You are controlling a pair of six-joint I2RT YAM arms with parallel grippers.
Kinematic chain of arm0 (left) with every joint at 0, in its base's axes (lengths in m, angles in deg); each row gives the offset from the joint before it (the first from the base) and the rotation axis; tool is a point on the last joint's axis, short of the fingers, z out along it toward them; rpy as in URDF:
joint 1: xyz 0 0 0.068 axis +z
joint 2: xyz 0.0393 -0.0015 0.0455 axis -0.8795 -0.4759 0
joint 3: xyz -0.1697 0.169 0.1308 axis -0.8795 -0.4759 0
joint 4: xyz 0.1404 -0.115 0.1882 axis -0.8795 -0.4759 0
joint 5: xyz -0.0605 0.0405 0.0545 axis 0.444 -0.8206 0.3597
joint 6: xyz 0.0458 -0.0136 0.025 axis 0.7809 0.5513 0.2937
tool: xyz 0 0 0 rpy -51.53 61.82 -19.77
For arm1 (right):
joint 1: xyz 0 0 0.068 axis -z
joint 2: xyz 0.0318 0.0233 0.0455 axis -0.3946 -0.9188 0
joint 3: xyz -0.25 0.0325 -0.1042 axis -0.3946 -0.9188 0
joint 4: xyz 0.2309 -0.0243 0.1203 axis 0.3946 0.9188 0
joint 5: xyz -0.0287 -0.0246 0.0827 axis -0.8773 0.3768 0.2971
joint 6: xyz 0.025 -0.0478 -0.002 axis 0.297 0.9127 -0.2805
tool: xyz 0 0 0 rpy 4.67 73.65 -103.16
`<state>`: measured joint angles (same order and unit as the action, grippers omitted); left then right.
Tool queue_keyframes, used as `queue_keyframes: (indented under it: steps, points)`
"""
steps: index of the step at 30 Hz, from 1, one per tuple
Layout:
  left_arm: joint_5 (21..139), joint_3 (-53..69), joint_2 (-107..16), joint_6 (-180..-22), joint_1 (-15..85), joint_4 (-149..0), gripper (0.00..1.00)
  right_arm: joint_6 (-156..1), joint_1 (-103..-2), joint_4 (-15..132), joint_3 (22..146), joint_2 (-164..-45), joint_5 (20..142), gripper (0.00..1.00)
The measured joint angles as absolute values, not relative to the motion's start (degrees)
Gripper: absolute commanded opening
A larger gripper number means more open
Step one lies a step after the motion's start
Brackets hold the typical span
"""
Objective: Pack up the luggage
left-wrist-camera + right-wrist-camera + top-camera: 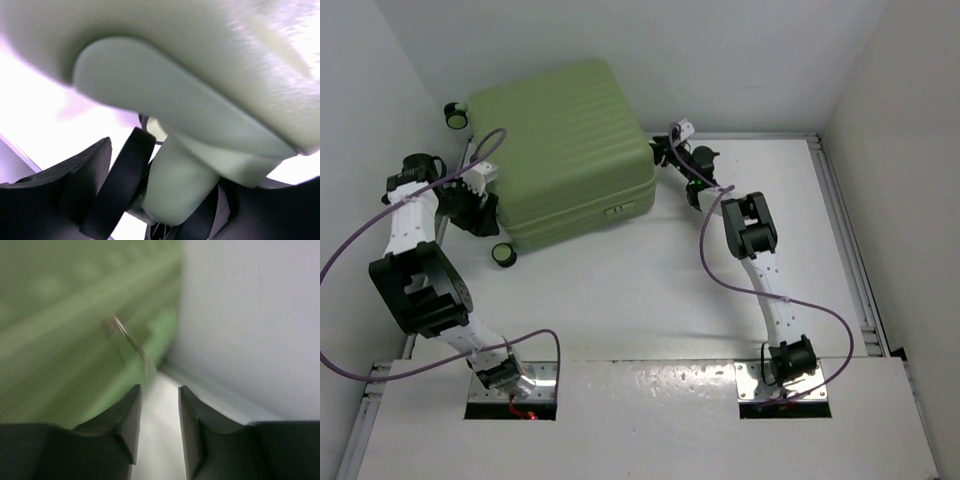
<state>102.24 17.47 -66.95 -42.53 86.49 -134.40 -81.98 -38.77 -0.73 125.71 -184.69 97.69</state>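
Observation:
The luggage (565, 150) is a light green ribbed suitcase lying flat and closed at the back left of the table. My left gripper (485, 205) is at its left side between two wheels. In the left wrist view the left gripper (167, 190) is open around a black wheel (120, 185) and its green strut (175, 185) under the shell. My right gripper (665, 150) is at the suitcase's right edge. In the right wrist view the right gripper (159, 405) is slightly open and empty, beside the green shell (75, 330) and a blurred metal zipper pull (127, 337).
Two black-and-green wheels stick out on the left, one at the back (453, 115) and one at the front (503, 254). White walls close in at the back and both sides. A metal rail (850, 250) runs along the table's right edge.

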Motion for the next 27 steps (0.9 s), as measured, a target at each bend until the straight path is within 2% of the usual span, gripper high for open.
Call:
queue_keyframes:
  steps: [2,5,6,7,11,13,16,17,21,22,26,27]
  points:
    - [101.91,16.01,-65.2,-45.26,86.53,-132.56,0.47,-82.79,-37.99,-1.01,120.05,-182.92,96.1,0.57]
    - [100.95,12.66,-61.05,-50.66,86.55,-128.28,0.89,-84.1,-36.32,-1.1,109.27,-179.08,95.42,0.66]
    - [99.29,11.35,-59.67,-54.26,86.55,-126.35,0.98,-84.51,-35.76,-0.9,105.99,-177.63,95.31,0.68]
    - [98.17,10.1,-58.21,-56.95,86.73,-124.45,1.0,-84.93,-35.27,-0.86,103.5,-176.26,95.35,0.69]
    - [96.03,4.4,-50.91,-66.33,85.77,-116.49,1.0,-87.09,-34.62,-0.84,95.79,-169.59,95.35,0.71]
    - [94.96,3.09,-47.06,-70.17,84.3,-114.24,1.0,-87.9,-34.93,-0.86,92.92,-165.81,95.35,0.67]
    - [95.46,2.34,-41.4,-75.33,83.49,-112.45,1.0,-89.12,-35.1,-0.79,91.33,-161.9,94.67,0.54]
    - [96.18,2.32,-39.5,-77.98,82.86,-110.44,1.0,-89.67,-35.14,-0.57,91.28,-161.09,94.22,0.43]
    - [96.38,3.44,-34.12,-87.62,81.79,-96.39,1.0,-91.2,-34.55,0.78,91.9,-159.86,92.86,0.24]
    - [95.75,3.98,-33.25,-90.41,82.07,-93.96,0.95,-91.75,-34.29,1.9,92.27,-159.91,92.4,0.22]
    - [90.85,6.85,-33.58,-100.4,83.98,-88.87,0.49,-94.54,-33.37,7.84,97.93,-161.57,91.53,0.22]
    - [88.86,8.22,-35.08,-102.24,84.46,-89.15,0.44,-95.75,-33.29,9.68,100.68,-162.6,91.75,0.22]
